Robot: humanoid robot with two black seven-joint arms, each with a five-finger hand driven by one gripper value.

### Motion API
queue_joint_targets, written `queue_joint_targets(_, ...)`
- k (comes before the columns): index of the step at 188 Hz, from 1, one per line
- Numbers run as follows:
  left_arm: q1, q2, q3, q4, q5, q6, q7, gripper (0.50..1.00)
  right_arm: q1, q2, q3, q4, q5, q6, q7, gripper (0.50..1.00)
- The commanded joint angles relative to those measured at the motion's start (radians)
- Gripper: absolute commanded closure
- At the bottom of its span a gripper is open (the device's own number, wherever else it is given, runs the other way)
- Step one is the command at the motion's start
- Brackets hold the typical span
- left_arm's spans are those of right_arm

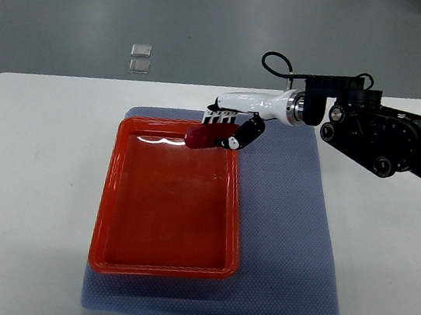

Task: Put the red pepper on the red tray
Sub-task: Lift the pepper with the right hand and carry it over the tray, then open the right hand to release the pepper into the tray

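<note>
A red tray [160,264] lies on a blue-grey mat on the white table, left of centre. My right hand [229,125] reaches in from the right edge and is shut on a dark red pepper [205,136]. It holds the pepper just above the tray's far right corner. The pepper's right end is hidden by my black thumb. The inside of the tray holds nothing. My left arm does not show.
The blue-grey mat [285,238] extends to the right of the tray. The white table [35,180] surrounds it. Two small clear squares [140,57] lie on the grey floor beyond the table's far edge.
</note>
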Motion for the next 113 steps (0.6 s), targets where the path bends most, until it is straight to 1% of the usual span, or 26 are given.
queue_joint_targets(1, 0.000, 0.000, 0.000, 0.000, 0.000, 0.000, 0.000, 0.500, -0.011, 0.073, -0.015, -0.001, -0.003, -0.003, -0.004, 1.000)
queue_joint_targets(19, 0.000, 0.000, 0.000, 0.000, 0.000, 0.000, 0.000, 0.500, -0.051, 0.127, -0.029, -0.011, -0.010, -0.012, -0.035, 1.000)
queue_joint_targets(30, 0.000, 0.000, 0.000, 0.000, 0.000, 0.000, 0.000, 0.500, -0.065, 0.143, -0.030, -0.017, -0.010, -0.015, -0.041, 1.000)
queue_joint_targets(50, 0.000, 0.000, 0.000, 0.000, 0.000, 0.000, 0.000, 0.500, -0.080, 0.168, -0.032, -0.049, -0.014, -0.055, -0.043, 1.000)
queue_joint_targets(89, 0.000, 0.000, 0.000, 0.000, 0.000, 0.000, 0.000, 0.500, -0.089, 0.170, -0.033, -0.069, -0.020, -0.064, -0.055, 1.000)
queue_joint_targets(106, 0.000, 0.000, 0.000, 0.000, 0.000, 0.000, 0.000, 0.500, -0.094, 0.170, -0.033, -0.069, -0.020, -0.063, -0.056, 0.965)
queue_joint_targets(113, 0.000, 0.000, 0.000, 0.000, 0.000, 0.000, 0.000, 0.500, -0.095, 0.170, -0.033, -0.069, -0.020, -0.063, -0.055, 0.959)
